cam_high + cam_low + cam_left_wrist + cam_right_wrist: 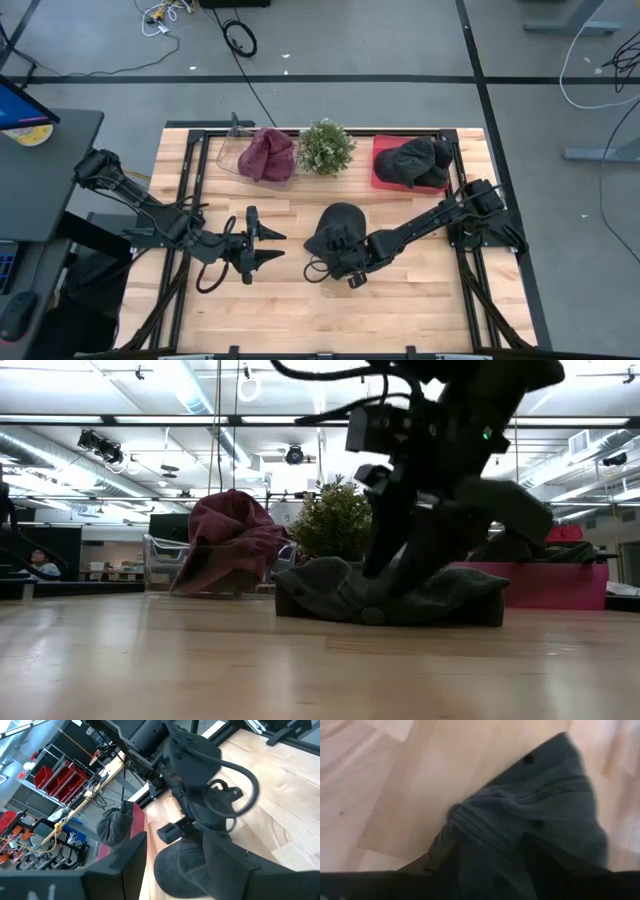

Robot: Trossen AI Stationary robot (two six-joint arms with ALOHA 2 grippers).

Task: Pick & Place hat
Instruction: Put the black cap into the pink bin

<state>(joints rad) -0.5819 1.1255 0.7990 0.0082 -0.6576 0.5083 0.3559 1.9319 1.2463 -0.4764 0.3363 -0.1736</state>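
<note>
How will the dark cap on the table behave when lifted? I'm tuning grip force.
Probably floppy: the dark cap lies slumped and bunches into folds at the right gripper. Likely light, and unlikely to roll, since it rests flat.

Both arms are matte black, built from slim tubular links joined by bulkier joint housings. Black cables loop loosely beside the wrist sections. The right arm carries a small green indicator light. Each gripper has two dark, tapered fingers.
</note>
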